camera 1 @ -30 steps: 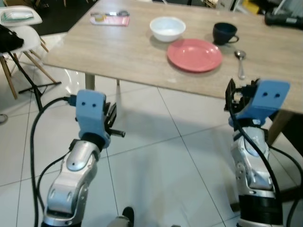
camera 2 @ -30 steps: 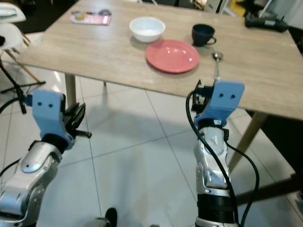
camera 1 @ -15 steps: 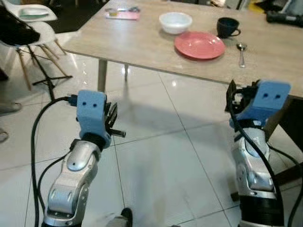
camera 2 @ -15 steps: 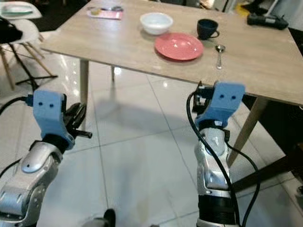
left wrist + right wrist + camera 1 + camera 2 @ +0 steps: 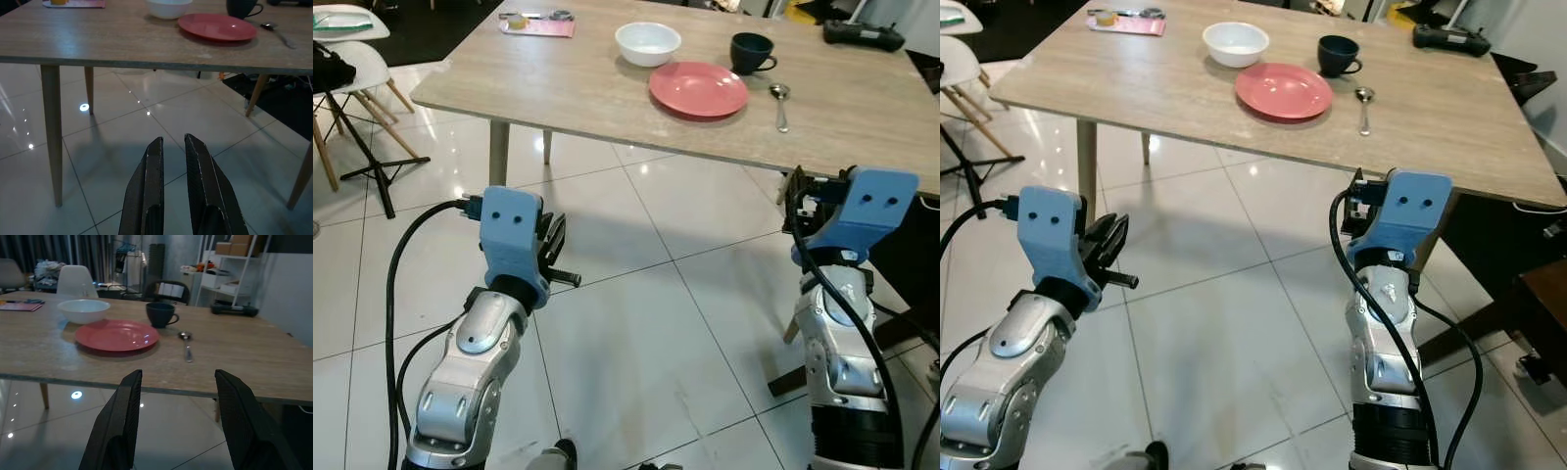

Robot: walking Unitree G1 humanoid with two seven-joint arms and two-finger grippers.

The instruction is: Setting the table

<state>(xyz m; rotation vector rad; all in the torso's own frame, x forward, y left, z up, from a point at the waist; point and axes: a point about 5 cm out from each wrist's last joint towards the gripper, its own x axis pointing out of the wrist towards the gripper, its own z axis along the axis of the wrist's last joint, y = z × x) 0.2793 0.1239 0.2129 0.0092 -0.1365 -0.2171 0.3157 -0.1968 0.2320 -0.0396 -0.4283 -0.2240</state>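
Here, round pink plate [image 5: 698, 89], glossy, empty

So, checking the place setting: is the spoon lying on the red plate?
No, the spoon lies on the table beside the red plate.

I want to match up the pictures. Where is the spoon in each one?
Left eye view: the spoon lies far up on the table, right of the pink plate.
Right eye view: the spoon is again right of the plate.
Left wrist view: it sits at the table's far corner.
Right wrist view: it lies mid-table, in front of the dark cup.
Shared landmark: the pink plate beside it.
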